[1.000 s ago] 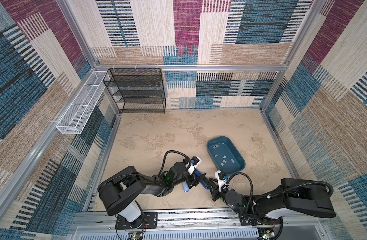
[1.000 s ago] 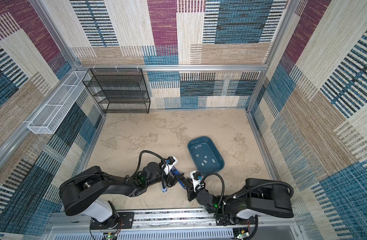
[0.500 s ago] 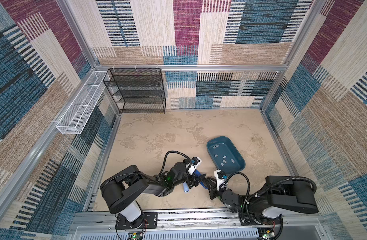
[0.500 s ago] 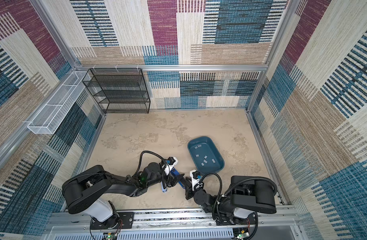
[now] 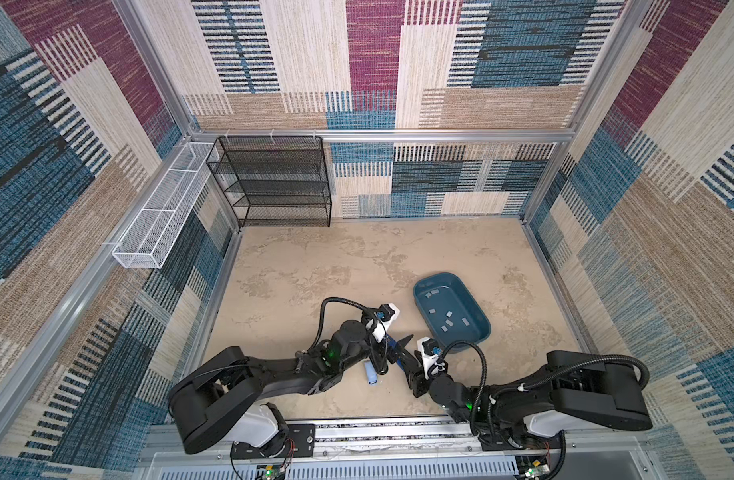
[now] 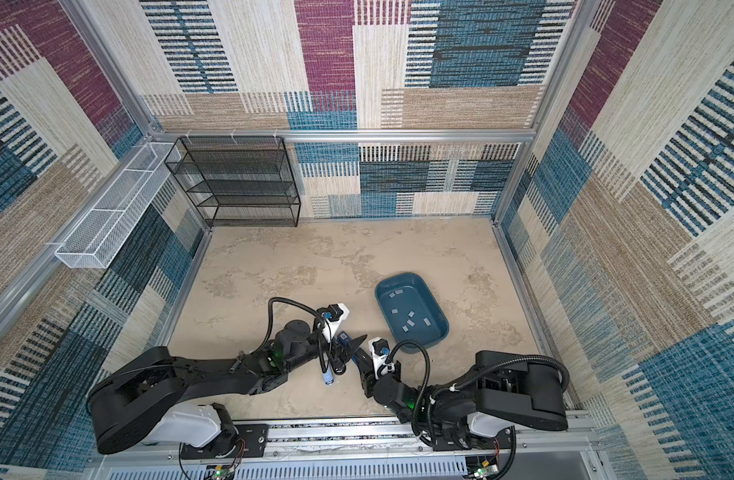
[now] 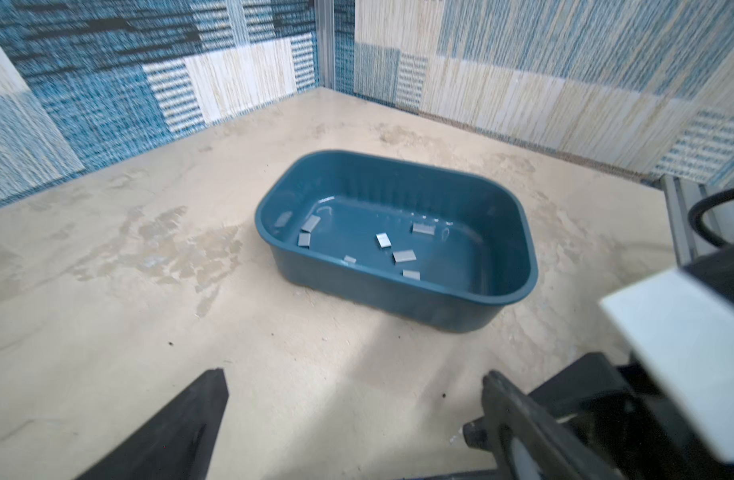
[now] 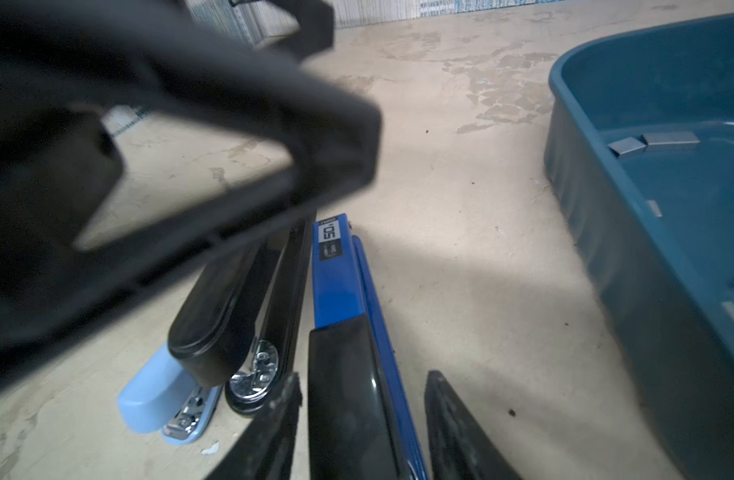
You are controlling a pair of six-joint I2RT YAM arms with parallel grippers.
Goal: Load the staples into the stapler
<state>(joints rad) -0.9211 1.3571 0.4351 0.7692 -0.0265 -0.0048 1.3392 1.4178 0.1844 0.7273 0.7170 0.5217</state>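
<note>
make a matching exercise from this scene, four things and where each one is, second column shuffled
Things:
1. staples
2. dark blue stapler
3. black wire shelf
4. white wire basket

Places:
A. standing against the back wall
B. between the fingers of the right pincer
C. loose inside the teal tub
D. hung on the side wall

Pairs: 1-C, 2-B, 3-A, 4-D

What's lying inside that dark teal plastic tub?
Inside the teal tub, small flat light-grey metal staple strips lie scattered on its floor. In the left wrist view its near wall hides part of the floor.
</note>
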